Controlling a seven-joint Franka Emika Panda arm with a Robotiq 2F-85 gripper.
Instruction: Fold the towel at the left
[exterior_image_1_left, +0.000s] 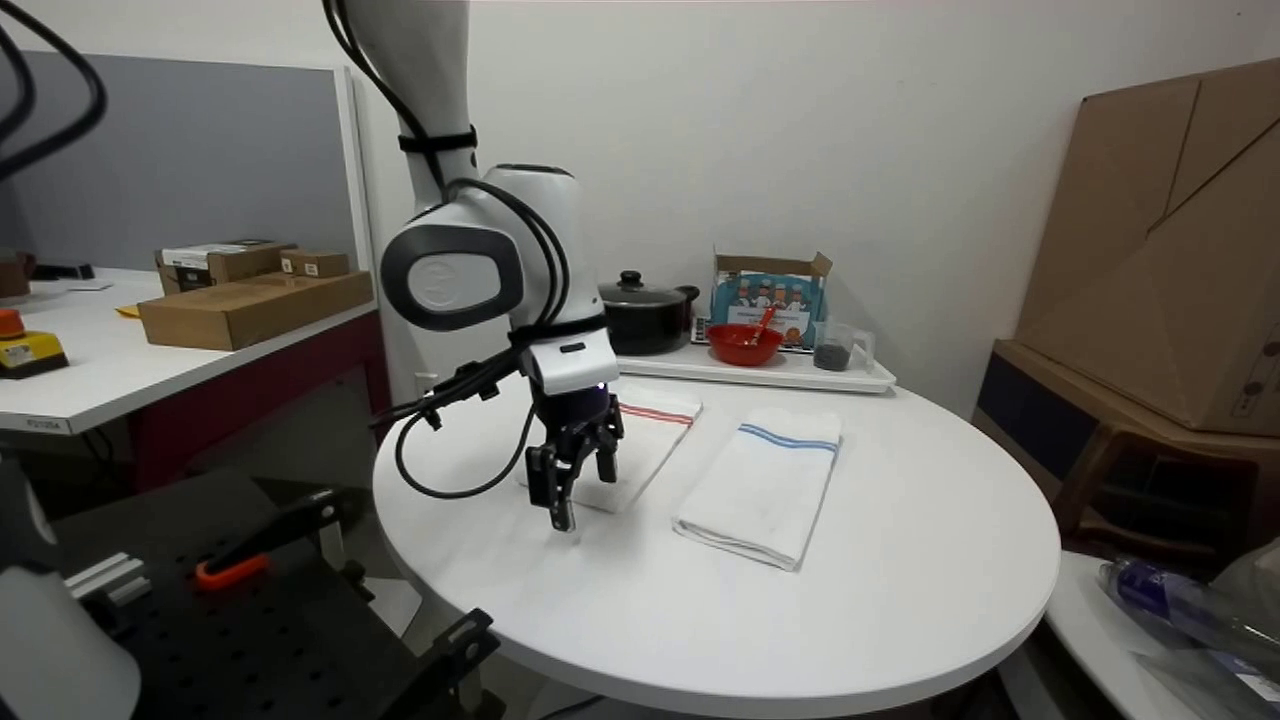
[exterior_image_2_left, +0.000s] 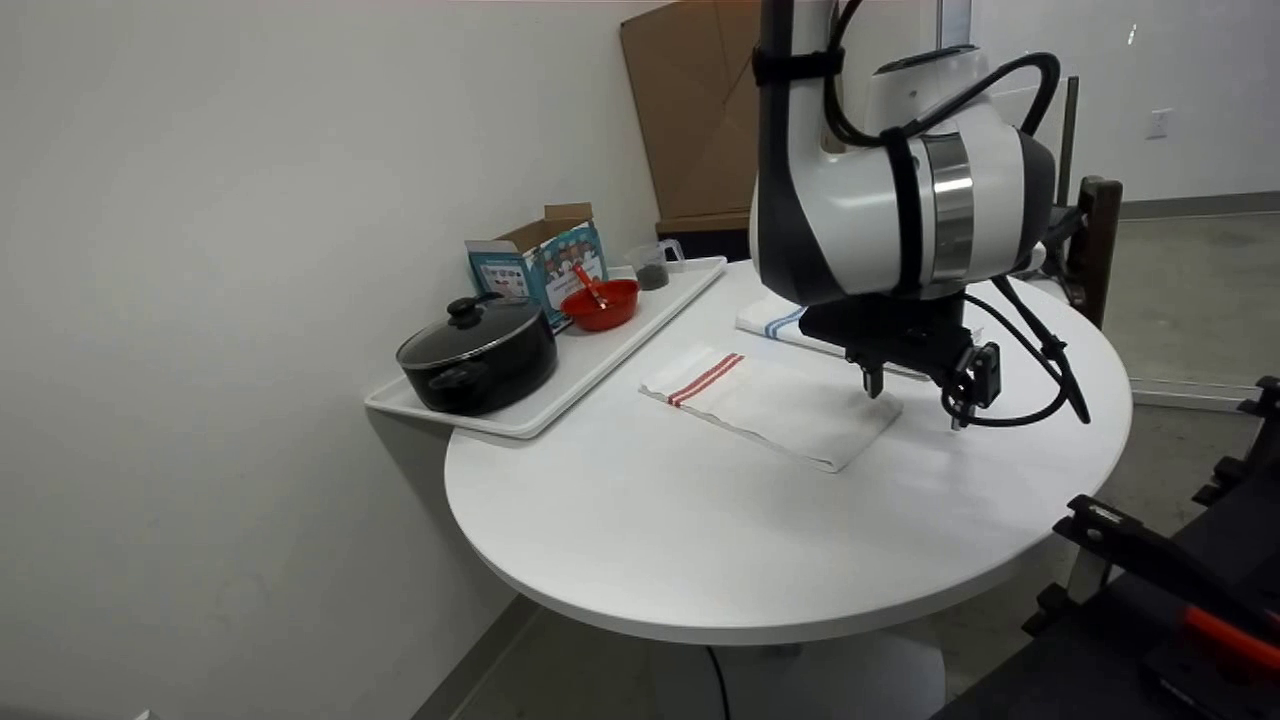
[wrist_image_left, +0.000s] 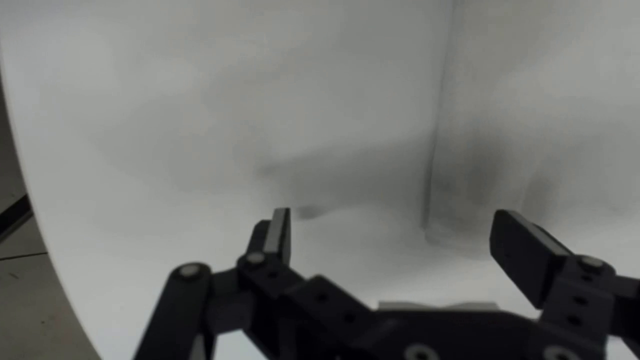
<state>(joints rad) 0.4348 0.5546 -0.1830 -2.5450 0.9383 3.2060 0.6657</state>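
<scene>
Red-striped white towel (exterior_image_2_left: 780, 408) lies flat on the round white bench (exterior_image_2_left: 700, 545), striped end toward the white tray (exterior_image_2_left: 580, 372). Gripper (wrist_image_left: 395, 232) is low near the towel's opposite end, fingers (wrist_image_left: 522, 255) spread well apart; in the wrist view one towel edge and a corner show between them. Fingertip contact with cloth or bench: cannot tell. Blue-striped white towel (exterior_image_1_left: 760, 490), layered, lies beside the red-striped one, with a gap. Tray, overhanging the bench edge, carries a black lidded pot (exterior_image_2_left: 490, 365), a printed carton (exterior_image_2_left: 575, 262) with raised flaps, a red bowl (exterior_image_2_left: 600, 314) with a red-handled utensil (exterior_image_2_left: 588, 283) leaning in it, and a clear handled cup (exterior_image_2_left: 652, 272) with dark contents.
</scene>
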